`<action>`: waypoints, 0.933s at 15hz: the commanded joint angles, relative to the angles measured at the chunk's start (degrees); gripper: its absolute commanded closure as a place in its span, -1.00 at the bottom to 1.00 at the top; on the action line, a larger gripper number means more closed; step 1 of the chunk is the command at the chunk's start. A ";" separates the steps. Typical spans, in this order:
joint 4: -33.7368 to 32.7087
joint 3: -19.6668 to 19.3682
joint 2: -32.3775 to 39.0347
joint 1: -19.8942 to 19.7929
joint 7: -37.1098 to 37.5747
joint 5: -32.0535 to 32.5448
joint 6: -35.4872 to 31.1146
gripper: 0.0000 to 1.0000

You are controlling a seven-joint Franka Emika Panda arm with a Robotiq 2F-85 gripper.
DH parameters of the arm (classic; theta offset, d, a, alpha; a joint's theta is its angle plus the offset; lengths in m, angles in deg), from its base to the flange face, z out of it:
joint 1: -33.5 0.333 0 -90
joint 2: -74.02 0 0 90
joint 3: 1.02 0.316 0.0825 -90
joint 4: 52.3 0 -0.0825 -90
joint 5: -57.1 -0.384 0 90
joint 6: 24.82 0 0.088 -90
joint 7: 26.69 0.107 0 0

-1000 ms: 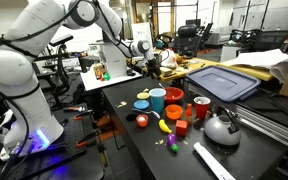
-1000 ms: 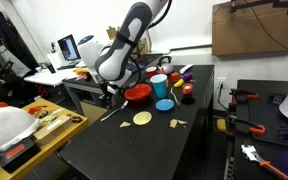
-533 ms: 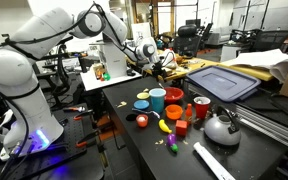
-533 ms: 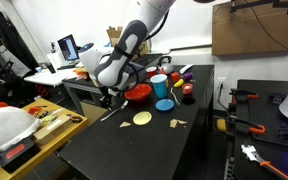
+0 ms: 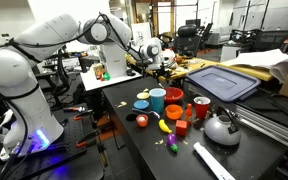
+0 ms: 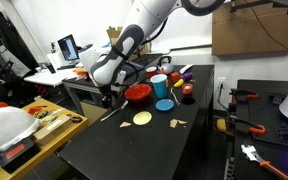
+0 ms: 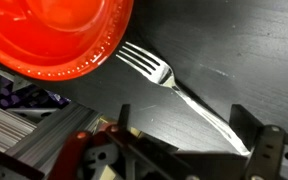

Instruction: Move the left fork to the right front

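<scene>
The left fork [image 7: 174, 82] is a slim silver fork lying flat on the black table. Its tines point at the red bowl [image 7: 54, 35] and its handle runs down toward my right finger. My gripper [image 7: 184, 130] is open just above the table, with the handle's end between the fingers and nothing grasped. In an exterior view the fork [image 6: 109, 113] is a pale line near the table's edge, under the gripper [image 6: 107, 98] and beside the red bowl [image 6: 137, 93]. In an exterior view the gripper [image 5: 162, 60] is at the table's far end and the fork is hidden.
A blue cup, a yellow disc [image 6: 142, 118] and small toys stand past the red bowl. Cups [image 5: 157, 99], a kettle [image 5: 221, 127], a toy banana [image 5: 165, 125] and a flat white strip [image 5: 212, 160] crowd the opposite end. A blue bin lid [image 5: 222, 82] lies beside them.
The arm's upper links have swung and the wrist has shifted slightly. The gripper stays low by the red bowl, and the fork has not moved.
</scene>
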 commanded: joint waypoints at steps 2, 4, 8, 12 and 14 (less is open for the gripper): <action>-8.54 2.83 4.19 -1.86 -8.85 -1.92 7.65 -1.00; -11.25 3.09 5.77 -1.82 -10.70 -2.12 10.04 -1.00; -16.54 2.93 9.45 -1.28 -12.27 -1.86 12.78 -1.00; -21.18 2.55 12.88 -0.88 -12.45 -1.90 14.59 -1.00; -23.26 2.53 14.26 -0.78 -12.50 -2.06 15.43 -1.00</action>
